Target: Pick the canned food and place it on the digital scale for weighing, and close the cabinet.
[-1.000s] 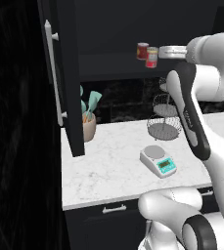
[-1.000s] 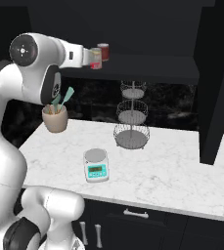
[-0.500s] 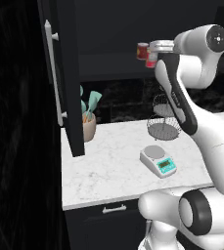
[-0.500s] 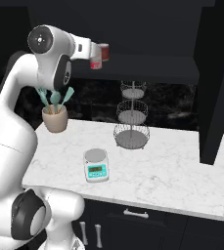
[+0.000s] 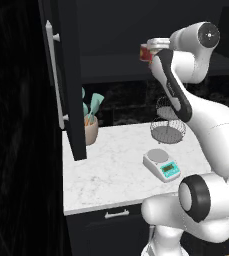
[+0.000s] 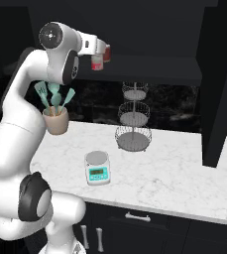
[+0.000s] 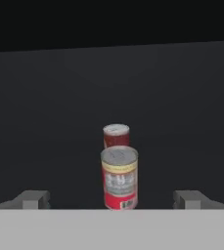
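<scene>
Hand view, left to right: one light grey fingertip (image 7: 33,199), the canned food (image 7: 119,178) centred between the tips with the plainer red can (image 7: 116,135) behind it, then the other tip, so the gripper (image 7: 112,200) is spread wide and grasps nothing. Over the last second the arm has swung in toward the cabinet shelf (image 6: 154,69), lining its released jaws up on the tin. The approach looks nearly finished; closing on the tin comes next. Down on the counter (image 5: 111,170) the digital scale (image 5: 161,165) waits bare, and the cabinet door (image 5: 61,80) hangs open.
</scene>
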You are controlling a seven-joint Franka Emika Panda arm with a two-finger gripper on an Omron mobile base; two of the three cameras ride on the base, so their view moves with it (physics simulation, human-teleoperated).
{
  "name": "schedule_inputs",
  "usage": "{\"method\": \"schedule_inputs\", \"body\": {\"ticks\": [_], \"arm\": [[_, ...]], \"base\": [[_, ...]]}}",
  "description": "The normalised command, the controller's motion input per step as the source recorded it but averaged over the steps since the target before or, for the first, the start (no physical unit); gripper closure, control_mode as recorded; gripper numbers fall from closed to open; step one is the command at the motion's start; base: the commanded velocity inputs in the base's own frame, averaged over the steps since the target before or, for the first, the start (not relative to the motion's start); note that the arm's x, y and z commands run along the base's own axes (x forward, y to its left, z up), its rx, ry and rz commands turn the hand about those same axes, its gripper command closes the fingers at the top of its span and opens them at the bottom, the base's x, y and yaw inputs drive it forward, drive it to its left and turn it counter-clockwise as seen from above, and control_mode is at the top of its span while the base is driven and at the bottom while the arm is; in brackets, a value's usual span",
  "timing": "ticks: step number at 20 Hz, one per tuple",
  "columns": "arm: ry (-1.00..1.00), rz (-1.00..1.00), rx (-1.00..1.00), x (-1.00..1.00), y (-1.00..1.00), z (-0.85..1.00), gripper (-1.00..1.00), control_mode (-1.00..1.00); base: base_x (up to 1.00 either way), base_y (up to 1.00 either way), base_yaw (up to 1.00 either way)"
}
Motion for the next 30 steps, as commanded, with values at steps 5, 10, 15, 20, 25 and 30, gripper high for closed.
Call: {"method": "schedule_inputs", "body": {"ticks": [5, 10, 15, 20, 25, 30], "arm": [[0.01, 0.01, 0.0, 0.56, 0.0, -0.03, -1.0, -1.0], [0.01, 0.0, 0.0, 0.56, 0.0, -0.16, -1.0, -1.0], [0.01, 0.0, 0.0, 0.24, -0.09, -0.25, -1.0, -1.0], [0.0, 0.0, 0.0, 0.32, 0.0, -0.39, -1.0, -1.0], [0.0, 0.0, 0.0, 0.39, -0.04, -0.14, -1.0, -1.0], [0.0, 0.0, 0.0, 0.21, -0.02, -0.34, -1.0, -1.0]], "base": [[0.0, 0.0, 0.0], [0.0, 0.0, 0.0], [0.0, 0.0, 0.0], [0.0, 0.0, 0.0], [0.0, 0.0, 0.0], [0.0, 0.0, 0.0]]}}
